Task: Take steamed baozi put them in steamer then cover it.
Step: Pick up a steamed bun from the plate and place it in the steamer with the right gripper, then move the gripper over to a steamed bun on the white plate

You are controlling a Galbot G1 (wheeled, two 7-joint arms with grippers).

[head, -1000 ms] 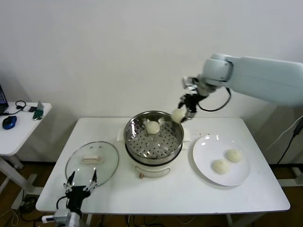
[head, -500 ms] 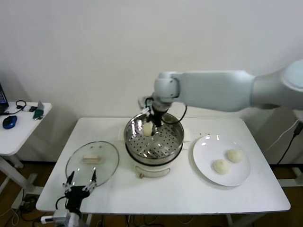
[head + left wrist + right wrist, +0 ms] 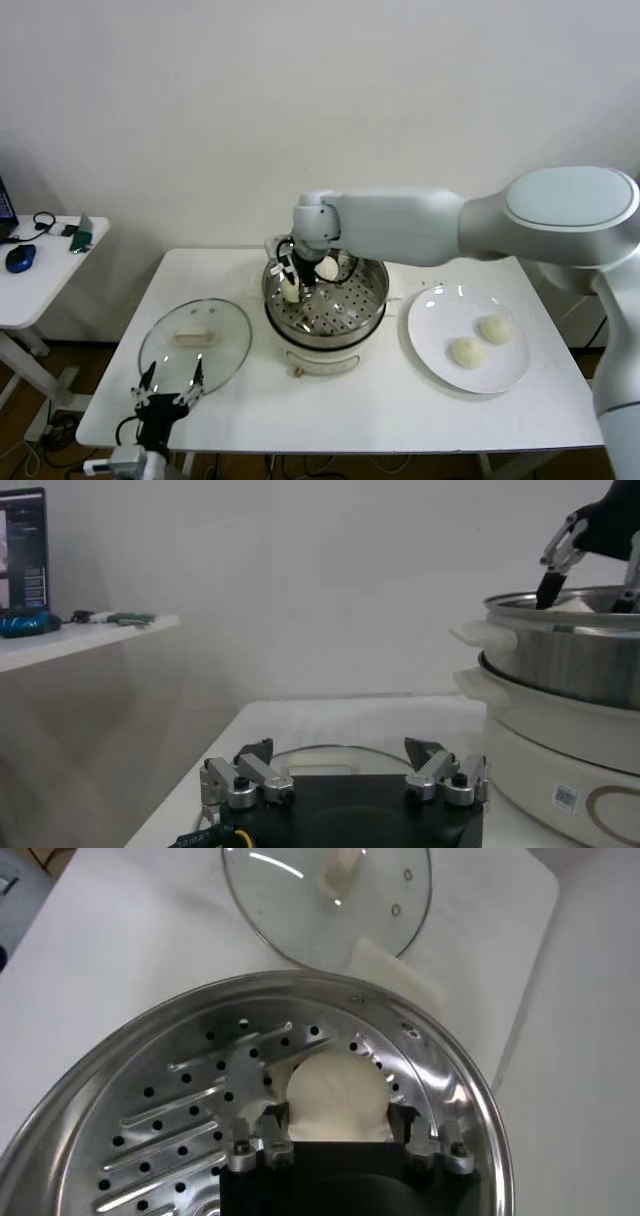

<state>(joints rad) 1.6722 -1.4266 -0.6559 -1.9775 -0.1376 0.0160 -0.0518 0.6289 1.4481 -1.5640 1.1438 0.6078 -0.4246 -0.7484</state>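
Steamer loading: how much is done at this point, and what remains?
One baozi already sits in the steamer. The right hand is inside the basket, closed on a second bun, not yet released. Two baozi wait on the white plate. The glass lid lies on the table near the idle, open left hand.

In the right wrist view the steamer [image 3: 160,1098] runs off the lower and left frame edges, and the right gripper [image 3: 340,1148] body hides the bottom of the steamed baozi [image 3: 335,1098]. The cover [image 3: 325,893] is cropped at the top. In the left wrist view the steamer's right side is cut off.
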